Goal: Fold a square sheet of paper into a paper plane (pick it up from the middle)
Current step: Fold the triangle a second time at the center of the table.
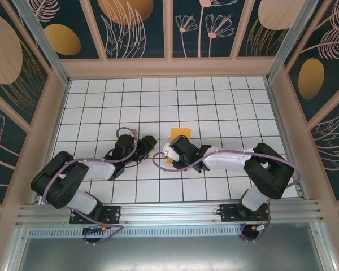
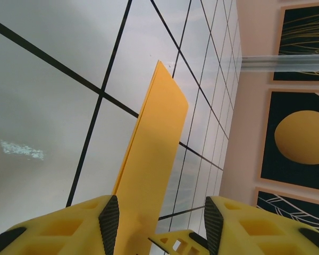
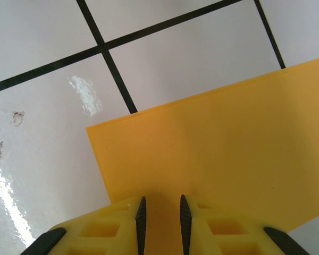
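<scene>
The orange sheet of paper (image 3: 218, 143) is at the middle of the bench (image 1: 226, 113), the right tool (image 3: 160, 204) part open just above it. The left tool (image 2: 160, 212) is beside it, released. It looks light, limp and easily creased, so I'd grip close to an edge.

Lab test cell: gridded table (image 1: 158, 96), printed walls (image 1: 135, 28).

Square sheet of paper (image 1: 179, 135): orange-yellow, plain; lies mid-table on white grid (reads as small rectangle from above), edges crisp.
</scene>
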### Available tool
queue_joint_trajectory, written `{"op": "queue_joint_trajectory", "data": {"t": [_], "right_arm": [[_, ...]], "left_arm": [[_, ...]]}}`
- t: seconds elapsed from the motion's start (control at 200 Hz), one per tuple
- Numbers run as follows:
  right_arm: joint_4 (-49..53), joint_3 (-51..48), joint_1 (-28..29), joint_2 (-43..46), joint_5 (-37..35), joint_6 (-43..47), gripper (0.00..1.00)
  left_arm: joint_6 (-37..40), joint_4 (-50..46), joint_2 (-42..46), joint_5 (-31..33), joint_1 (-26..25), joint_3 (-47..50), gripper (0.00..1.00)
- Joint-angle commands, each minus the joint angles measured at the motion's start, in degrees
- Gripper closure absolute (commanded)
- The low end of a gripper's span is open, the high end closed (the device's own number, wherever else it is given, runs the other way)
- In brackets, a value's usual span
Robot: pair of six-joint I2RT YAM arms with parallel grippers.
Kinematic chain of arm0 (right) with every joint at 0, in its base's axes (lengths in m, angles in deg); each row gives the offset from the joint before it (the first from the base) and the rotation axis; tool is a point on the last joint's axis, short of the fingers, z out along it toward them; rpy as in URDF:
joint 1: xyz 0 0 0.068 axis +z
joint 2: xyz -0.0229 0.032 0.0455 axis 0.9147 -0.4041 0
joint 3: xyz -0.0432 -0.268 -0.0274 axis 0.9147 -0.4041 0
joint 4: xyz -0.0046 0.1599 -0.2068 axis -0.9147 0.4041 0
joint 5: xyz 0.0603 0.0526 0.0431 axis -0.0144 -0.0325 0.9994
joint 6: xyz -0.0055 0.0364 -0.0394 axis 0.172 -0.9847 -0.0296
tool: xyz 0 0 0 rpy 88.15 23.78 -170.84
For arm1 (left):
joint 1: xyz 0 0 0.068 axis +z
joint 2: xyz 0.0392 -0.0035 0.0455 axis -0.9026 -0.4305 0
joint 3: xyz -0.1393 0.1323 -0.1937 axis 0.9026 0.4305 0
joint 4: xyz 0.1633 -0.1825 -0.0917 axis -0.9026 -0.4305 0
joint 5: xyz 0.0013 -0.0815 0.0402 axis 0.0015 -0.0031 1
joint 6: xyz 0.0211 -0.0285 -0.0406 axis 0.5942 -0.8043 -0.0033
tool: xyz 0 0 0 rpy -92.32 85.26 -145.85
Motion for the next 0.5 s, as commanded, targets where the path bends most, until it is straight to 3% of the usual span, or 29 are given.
{"op": "queue_joint_trajectory", "data": {"t": [0.0,0.055,0.205,0.495], "right_arm": [[-0.87,-0.63,0.37,2.34,-0.15,-0.42,0.62],[-0.21,-0.86,0.26,2.58,1.76,0.21,0.49],[3.15,0.13,-1.19,2.37,8.71,2.06,0.38],[2.22,2.13,-4.00,-2.06,8.60,3.14,0.35]], "left_arm": [[-0.22,2.43,-1.02,-1.31,0.31,0.25,0.51],[-0.23,2.39,-1.21,-1.31,0.25,0.29,0.51],[-0.02,2.62,-1.19,-1.36,0.23,0.26,0.50],[0.21,2.26,-1.04,-1.14,0.30,0.41,0.50]]}}
